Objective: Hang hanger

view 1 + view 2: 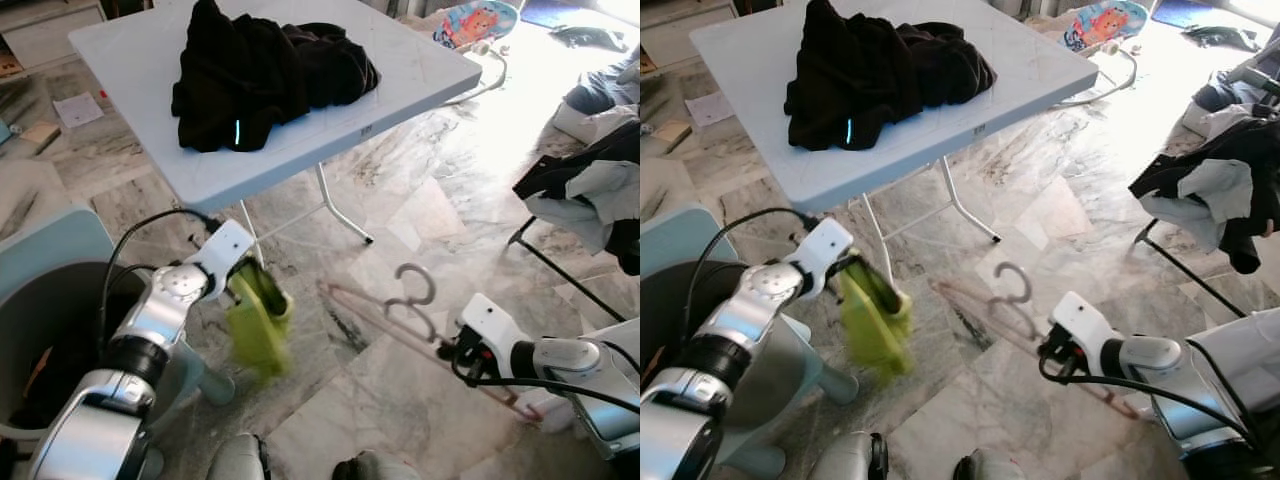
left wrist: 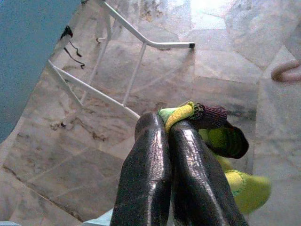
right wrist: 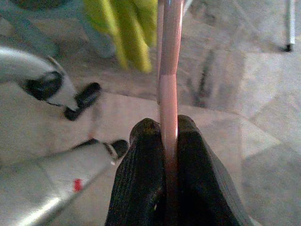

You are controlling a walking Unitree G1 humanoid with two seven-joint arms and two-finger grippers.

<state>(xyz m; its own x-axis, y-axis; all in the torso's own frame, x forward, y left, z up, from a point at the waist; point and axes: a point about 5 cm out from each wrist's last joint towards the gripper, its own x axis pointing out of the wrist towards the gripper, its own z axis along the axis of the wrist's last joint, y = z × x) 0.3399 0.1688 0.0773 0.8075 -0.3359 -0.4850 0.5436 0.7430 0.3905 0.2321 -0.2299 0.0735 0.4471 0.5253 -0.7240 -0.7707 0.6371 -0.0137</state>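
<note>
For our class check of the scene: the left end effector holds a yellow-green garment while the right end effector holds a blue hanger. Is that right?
Not quite: the hanger is pink, not blue, as the right wrist view shows. The left end effector does hold the yellow-green garment, and the right end effector grips the hanger.

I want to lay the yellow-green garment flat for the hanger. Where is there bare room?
The white table is bare at its right corner, beside the black clothes pile; the pile crowds the middle. Marble floor lies open between the table leg and the clothes rack.
</note>
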